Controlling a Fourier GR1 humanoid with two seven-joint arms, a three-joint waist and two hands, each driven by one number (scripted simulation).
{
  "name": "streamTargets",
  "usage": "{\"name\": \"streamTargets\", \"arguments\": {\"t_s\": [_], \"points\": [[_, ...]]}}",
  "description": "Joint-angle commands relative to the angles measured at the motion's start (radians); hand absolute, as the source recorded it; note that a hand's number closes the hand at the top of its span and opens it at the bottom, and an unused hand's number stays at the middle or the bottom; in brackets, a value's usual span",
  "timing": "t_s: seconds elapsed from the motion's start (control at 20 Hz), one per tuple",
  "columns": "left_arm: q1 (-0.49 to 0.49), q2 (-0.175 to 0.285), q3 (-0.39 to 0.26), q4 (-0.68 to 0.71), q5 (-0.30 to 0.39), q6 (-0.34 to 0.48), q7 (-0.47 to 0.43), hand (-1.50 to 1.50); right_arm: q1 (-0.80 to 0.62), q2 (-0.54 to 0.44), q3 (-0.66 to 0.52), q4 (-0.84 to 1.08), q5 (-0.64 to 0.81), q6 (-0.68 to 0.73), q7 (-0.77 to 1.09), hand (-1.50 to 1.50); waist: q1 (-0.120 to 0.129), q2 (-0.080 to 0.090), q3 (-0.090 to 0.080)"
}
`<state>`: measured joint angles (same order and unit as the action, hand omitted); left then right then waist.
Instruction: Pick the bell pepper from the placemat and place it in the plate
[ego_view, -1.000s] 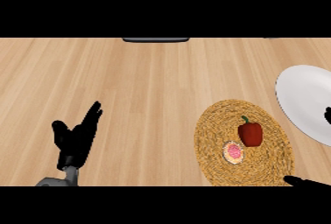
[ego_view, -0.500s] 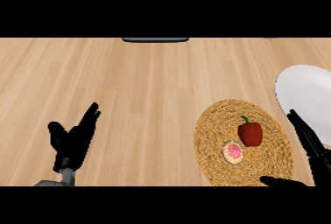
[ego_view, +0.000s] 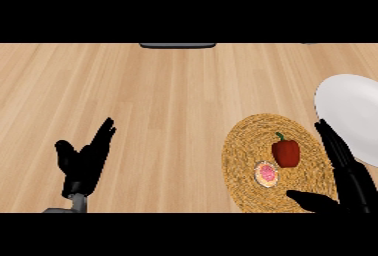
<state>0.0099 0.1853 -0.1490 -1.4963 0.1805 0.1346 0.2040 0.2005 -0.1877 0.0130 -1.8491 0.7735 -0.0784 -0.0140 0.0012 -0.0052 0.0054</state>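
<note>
head view, steeply down, counter (ego_view: 170, 100)

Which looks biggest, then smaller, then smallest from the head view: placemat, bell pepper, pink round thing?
1. placemat, clearly largest
2. bell pepper
3. pink round thing, a bit smaller than the pepper

Both black: left hand (ego_view: 83, 162), slender fingers, grey wrist segment (ego_view: 76, 202) below; right hand (ego_view: 348, 172), long fingers.
</note>
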Motion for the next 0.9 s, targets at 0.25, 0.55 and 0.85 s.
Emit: {"name": "streamTargets", "arguments": {"t_s": [0.25, 0.55, 0.85], "points": [[0.083, -0.034, -0.015, 0.037, -0.019, -0.04, -0.034, 0.0, -0.074, 0.015, 0.003, 0.103, 0.051, 0.006, 0.014, -1.5, 0.002, 0.005, -0.005], [0.019, -0.011, 0.044, 0.085, 0.001, -0.089, -0.026, 0.0, -0.187, 0.01, -0.001, 0.23, 0.092, 0.03, 0.04, -1.5, 0.001, 0.006, -0.006], [0.006, -0.051, 0.025, 0.054, -0.044, -0.036, 0.034, 0.0, -0.183, -0.003, 0.027, 0.308, 0.199, -0.064, -0.049, 1.5, 0.0, 0.005, -0.005]]}}
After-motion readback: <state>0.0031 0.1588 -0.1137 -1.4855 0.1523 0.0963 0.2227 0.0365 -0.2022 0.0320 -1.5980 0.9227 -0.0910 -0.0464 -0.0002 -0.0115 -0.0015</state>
